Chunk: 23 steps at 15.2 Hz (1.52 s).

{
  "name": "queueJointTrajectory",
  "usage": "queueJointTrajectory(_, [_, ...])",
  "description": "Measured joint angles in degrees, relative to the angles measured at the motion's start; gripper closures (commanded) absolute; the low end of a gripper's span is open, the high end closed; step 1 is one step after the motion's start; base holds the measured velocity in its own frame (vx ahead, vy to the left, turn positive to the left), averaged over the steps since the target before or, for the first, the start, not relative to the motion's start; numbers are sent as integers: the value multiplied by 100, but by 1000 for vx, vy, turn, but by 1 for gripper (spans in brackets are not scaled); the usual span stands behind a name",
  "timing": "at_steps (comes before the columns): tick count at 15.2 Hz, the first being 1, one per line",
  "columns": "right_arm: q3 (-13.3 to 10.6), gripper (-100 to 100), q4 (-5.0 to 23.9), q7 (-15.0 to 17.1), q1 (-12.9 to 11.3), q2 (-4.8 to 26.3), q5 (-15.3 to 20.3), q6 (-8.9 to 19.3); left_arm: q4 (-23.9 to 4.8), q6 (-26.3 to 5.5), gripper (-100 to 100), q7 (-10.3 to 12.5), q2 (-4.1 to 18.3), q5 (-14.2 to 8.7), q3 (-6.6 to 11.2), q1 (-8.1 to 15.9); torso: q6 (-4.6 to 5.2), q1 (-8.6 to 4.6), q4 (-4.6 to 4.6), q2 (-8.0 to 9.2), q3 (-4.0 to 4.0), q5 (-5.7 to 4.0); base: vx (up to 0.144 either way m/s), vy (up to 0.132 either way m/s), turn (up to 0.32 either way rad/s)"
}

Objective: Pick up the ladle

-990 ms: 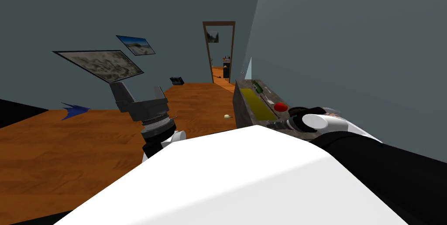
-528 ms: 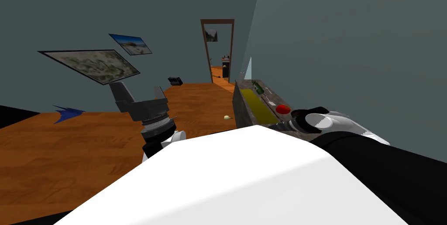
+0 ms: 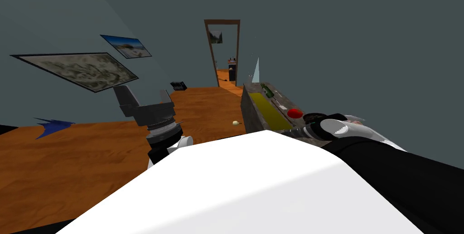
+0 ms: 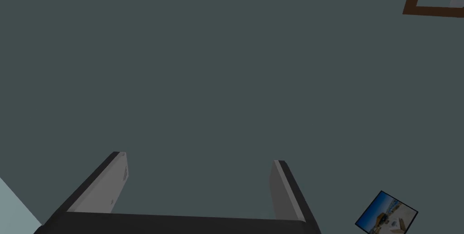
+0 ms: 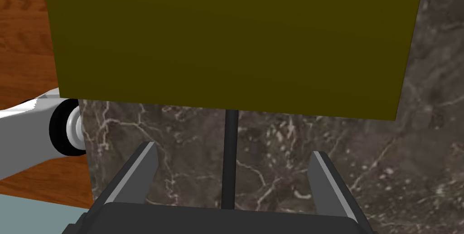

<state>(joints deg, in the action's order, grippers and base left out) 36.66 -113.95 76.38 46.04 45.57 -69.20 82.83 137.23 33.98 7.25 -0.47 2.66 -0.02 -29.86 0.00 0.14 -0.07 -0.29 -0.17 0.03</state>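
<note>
Right gripper [image 5: 233, 153] wide open, blades either side of the ladle [image 5: 230, 129] handle, a thin dark rod flat on the marble counter [image 5: 290, 163] running up to the olive mat [image 5: 226, 41] (bowl end hidden). Risks as I judge: rod thin and low, blades could close above it or roll it; far end may snag the mat on lift. Left gripper [image 4: 198, 159] open too, idle, raised on my left

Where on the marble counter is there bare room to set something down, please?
Bare marble counter lies between the olive mat and the right tool, on either side of the dark rod. Between the mat and the wall it is crowded: green bottle, red object.
</note>
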Motion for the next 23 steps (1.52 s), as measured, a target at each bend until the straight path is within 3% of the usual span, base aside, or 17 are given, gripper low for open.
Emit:
queueJointTrajectory(10, [230, -100, 696, -1118, -96, -208, -52, 56, 0, 0, 0, 0, 0, 0, 0, 0, 0, 0, 0, 0, 0, 0, 59, 48, -70])
queueJointTrajectory(11, [233, 100, 709, -1156, -99, -211, -52, 58, 0, 0, 0, 0, 0, 0, 0, 0, -2, -5, 1, 6, 3, 0, 11, 13, -3])
queueJointTrajectory(16, [235, 100, 710, -1158, -98, -210, -50, 56, 0, 0, 0, 0, 0, 0, 0, 1, -3, -16, 5, 22, 13, -4, -9, -8, 21])
queueJointTrajectory(23, [88, 100, 251, -461, -31, -71, -24, 25, -1, -1, 0, 0, 1, 0, 1, 2, -8, -30, 15, 52, 32, 4, -69, -56, 87])
